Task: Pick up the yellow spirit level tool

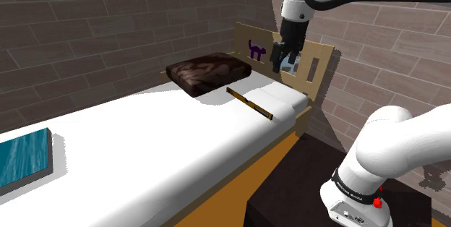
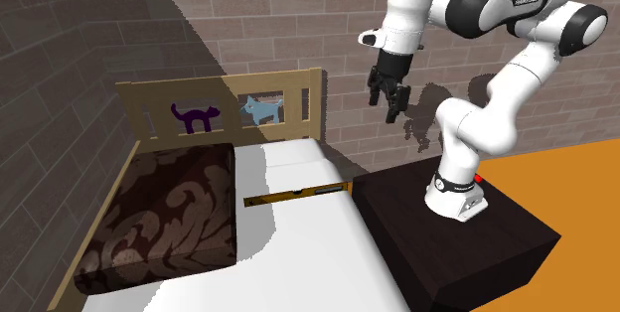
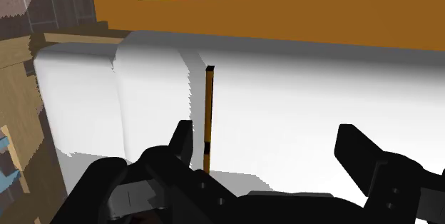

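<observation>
**Item:** level pick-up, state at this moment.

**Stand** point(image 2: 452, 223): dark box beside the bed's side edge, carrying the arm.

**Gripper** point(image 1: 283, 58): fingers spread wide with nothing between them. It hangs in the air well above the bed's head end, near the headboard corner on the stand's side.

**Level** point(image 1: 249, 103): thin yellow bar with dark bands, flat on the white bed point(image 1: 144, 142). It lies across the mattress by the head end, one tip at the side edge nearest the stand. In the wrist view the level point(image 3: 207, 119) sits below the gripper point(image 3: 264, 133), close by one finger and off the mid-line between the two, running along the view rather than across the gap.

**Pillow** point(image 1: 209, 72): dark brown and patterned, toward the far side edge, apart from the level.

**Headboard** point(image 2: 224, 88): wood, with cat cut-outs.

**Progress, as judged:** nothing is grasped or lifted and the level looks untouched. Left to do: centre over the bar, perhaps turn the wrist, descend, close, raise.
</observation>
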### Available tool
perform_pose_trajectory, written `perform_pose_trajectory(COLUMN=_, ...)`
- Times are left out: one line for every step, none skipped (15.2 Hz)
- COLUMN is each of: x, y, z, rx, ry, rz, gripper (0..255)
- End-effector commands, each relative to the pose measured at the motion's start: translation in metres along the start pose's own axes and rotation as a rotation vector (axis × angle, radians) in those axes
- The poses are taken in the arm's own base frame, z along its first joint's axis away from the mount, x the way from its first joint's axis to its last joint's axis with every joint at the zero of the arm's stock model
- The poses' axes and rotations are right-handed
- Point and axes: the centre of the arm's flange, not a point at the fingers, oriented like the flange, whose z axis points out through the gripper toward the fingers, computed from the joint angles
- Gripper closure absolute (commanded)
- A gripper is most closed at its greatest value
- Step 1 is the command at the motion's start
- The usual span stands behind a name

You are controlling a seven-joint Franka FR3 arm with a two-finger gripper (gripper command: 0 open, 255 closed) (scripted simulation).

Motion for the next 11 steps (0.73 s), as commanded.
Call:
perform_pose_trajectory(x=0.000, y=0.000, z=0.000, rx=0.000, ry=0.000, rz=0.000, gripper=0)
perform_pose_trajectory(x=0.008, y=0.003, z=0.010, rx=0.003, ry=-0.001, rz=0.001, gripper=0)
perform_pose_trajectory(x=0.016, y=0.006, z=0.021, rx=0.005, ry=-0.001, rz=0.003, gripper=0)
perform_pose_trajectory(x=0.024, y=0.009, z=0.031, rx=0.008, ry=-0.002, rz=0.004, gripper=0)
perform_pose_trajectory(x=0.031, y=0.012, z=0.041, rx=0.010, ry=-0.002, rz=0.005, gripper=0)
perform_pose_trajectory(x=0.039, y=0.015, z=0.052, rx=0.013, ry=-0.003, rz=0.007, gripper=0)
perform_pose_trajectory(x=0.047, y=0.018, z=0.062, rx=0.016, ry=-0.003, rz=0.008, gripper=0)
perform_pose_trajectory(x=0.055, y=0.021, z=0.073, rx=0.018, ry=-0.004, rz=0.009, gripper=0)
perform_pose_trajectory(x=0.063, y=0.024, z=0.083, rx=0.021, ry=-0.004, rz=0.011, gripper=0)
perform_pose_trajectory(x=0.071, y=0.026, z=0.093, rx=0.024, ry=-0.005, rz=0.012, gripper=0)
perform_pose_trajectory(x=0.078, y=0.029, z=0.104, rx=0.026, ry=-0.005, rz=0.013, gripper=0)
